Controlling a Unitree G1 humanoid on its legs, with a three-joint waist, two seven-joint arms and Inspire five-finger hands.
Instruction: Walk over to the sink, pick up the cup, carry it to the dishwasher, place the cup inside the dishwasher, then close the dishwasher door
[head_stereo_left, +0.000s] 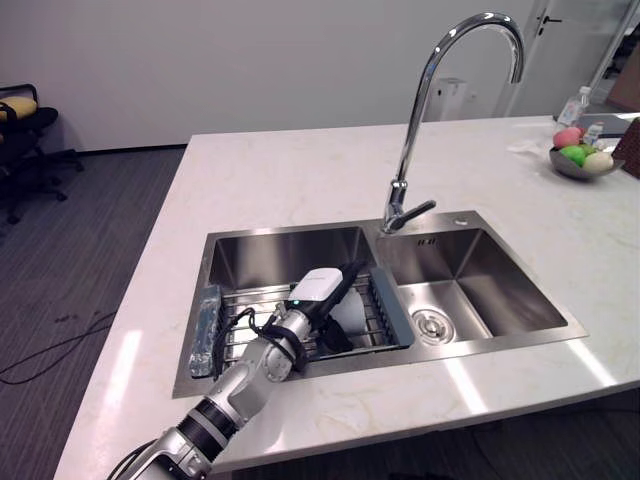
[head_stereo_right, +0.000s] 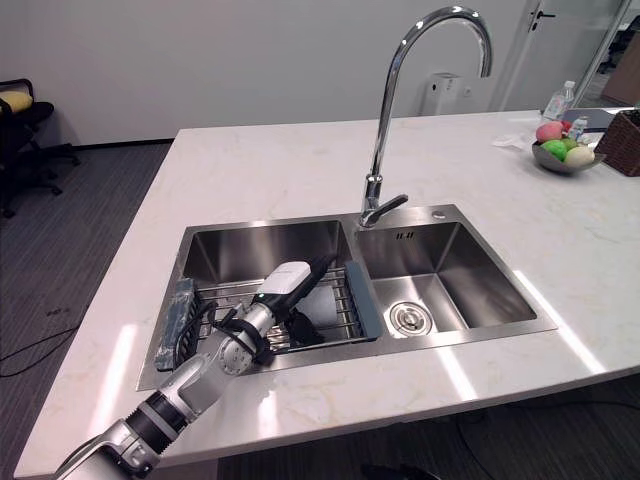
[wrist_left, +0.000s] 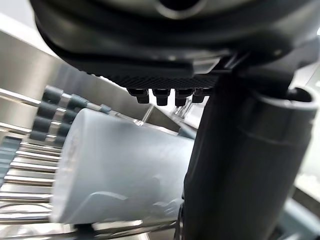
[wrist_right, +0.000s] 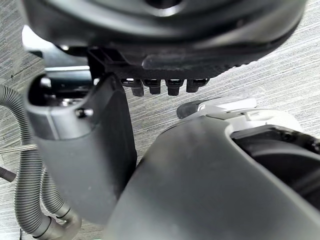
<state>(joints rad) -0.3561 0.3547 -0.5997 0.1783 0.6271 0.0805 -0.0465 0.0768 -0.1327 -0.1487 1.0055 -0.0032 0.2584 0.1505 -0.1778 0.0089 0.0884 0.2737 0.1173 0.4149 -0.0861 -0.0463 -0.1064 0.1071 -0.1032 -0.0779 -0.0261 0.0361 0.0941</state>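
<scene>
A pale grey cup (wrist_left: 120, 170) lies on its side on the wire rack (head_stereo_left: 240, 320) in the sink's left basin (head_stereo_left: 280, 255). In the eye views the cup (head_stereo_left: 350, 310) shows just past my left hand (head_stereo_left: 295, 322), which reaches down into the basin from the lower left. The hand's fingers are straight over the cup and its thumb (wrist_left: 230, 165) stands beside the cup's mouth end; they are not curled round it. My right hand (wrist_right: 200, 30) hangs over striped grey floor, fingers relaxed, holding nothing.
A tall chrome faucet (head_stereo_left: 410, 150) rises between the basins. The right basin (head_stereo_left: 470, 280) has a drain. A blue-grey panel (head_stereo_left: 205, 330) stands at the rack's left end. A fruit bowl (head_stereo_left: 583, 155) and a bottle (head_stereo_left: 573, 105) sit far right on the marble counter.
</scene>
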